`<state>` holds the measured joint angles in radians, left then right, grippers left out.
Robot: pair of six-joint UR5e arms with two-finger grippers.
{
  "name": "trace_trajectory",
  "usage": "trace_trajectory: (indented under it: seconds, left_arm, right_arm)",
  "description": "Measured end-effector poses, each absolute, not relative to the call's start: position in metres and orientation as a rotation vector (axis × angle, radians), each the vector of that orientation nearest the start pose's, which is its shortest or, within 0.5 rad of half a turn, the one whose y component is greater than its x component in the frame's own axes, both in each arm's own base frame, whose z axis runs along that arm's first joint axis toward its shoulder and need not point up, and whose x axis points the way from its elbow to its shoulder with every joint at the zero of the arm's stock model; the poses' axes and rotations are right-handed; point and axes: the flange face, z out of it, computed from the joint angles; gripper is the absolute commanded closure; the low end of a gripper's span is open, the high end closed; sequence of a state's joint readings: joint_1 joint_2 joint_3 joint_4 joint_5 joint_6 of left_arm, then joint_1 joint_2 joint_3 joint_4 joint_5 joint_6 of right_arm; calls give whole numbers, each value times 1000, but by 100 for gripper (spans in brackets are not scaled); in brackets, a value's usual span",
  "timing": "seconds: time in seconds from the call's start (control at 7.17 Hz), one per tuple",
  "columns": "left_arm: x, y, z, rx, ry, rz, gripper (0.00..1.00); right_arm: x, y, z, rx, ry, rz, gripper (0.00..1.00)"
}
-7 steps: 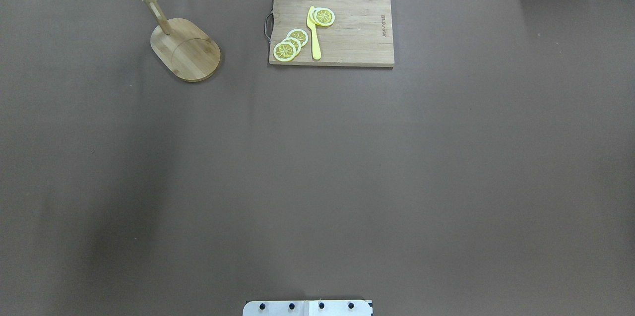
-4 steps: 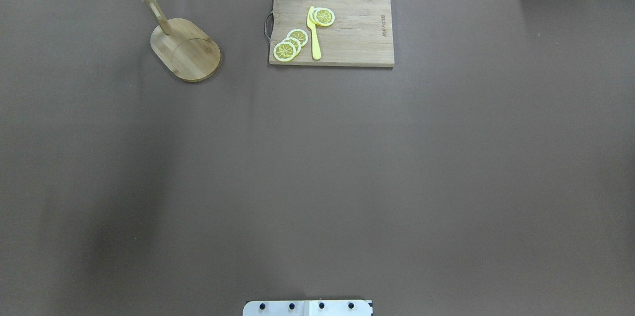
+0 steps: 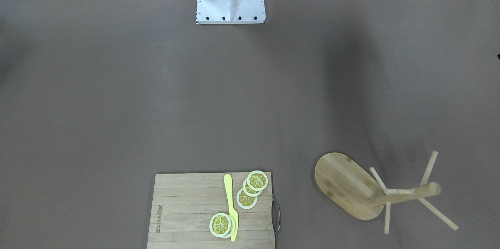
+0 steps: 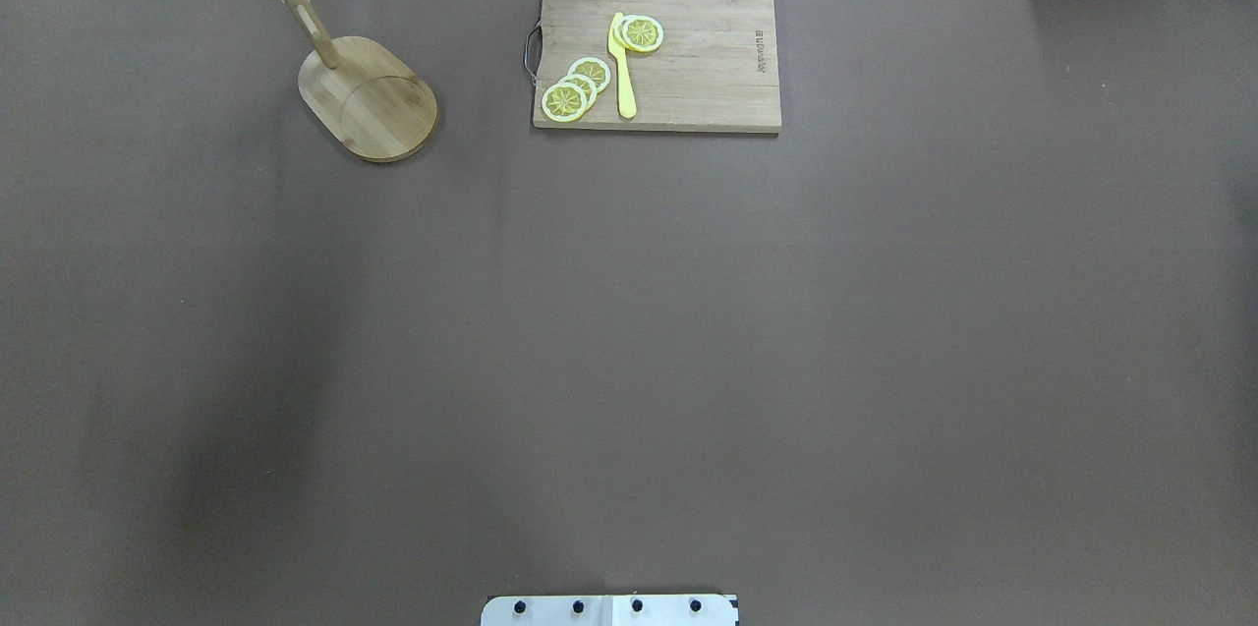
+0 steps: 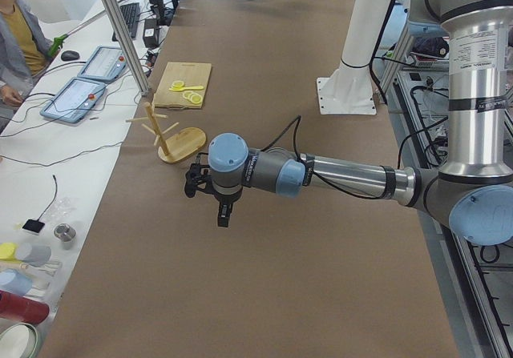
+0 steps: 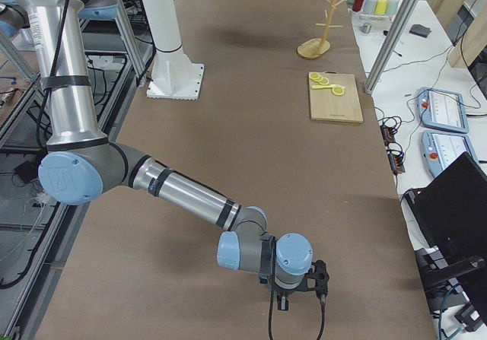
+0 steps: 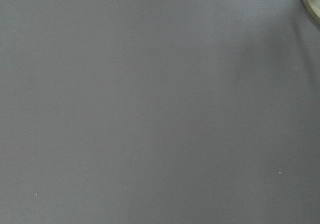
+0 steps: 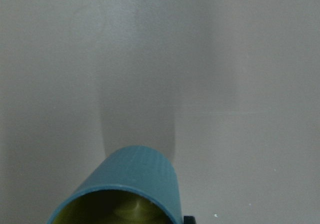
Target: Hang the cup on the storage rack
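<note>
Two grippers: the left gripper [image 5: 192, 186] and right gripper [image 6: 319, 278] hover over the bare table [image 4: 629, 361]; whether the left one's jaws are spread or pressed together cannot be told; the right one's are nearly closed on something.
Cup: the cup [image 8: 130, 184] sits at the bottom edge of the right wrist view, mouth toward the lens.
Rack: the rack [image 4: 369, 100] stands upright at the table's far left.
Cutting board [image 4: 708, 66]: lemon slices [image 4: 575, 87] and a yellow knife [image 4: 622, 66] lie on it.

Storage rack [image 4: 369, 100] far-left, cutting board [image 4: 708, 66] far-centre, well apart; passage between.
</note>
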<state>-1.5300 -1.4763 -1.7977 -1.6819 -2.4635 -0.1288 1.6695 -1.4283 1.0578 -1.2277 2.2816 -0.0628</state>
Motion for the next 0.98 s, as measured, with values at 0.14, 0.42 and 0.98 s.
trace_trajectory:
  seconds: [0.14, 0.42, 0.98]
  left_arm:
    - [-37, -462, 570, 151, 904, 27, 2]
    - [-37, -462, 571, 150, 904, 26, 2]
    - [-36, -462, 572, 147, 904, 26, 2]
  right_arm:
    - [113, -521, 790, 52, -735, 25, 100]
    - [85, -538, 753, 101, -801, -41, 100]
    - [6, -567, 641, 184, -859, -133, 100]
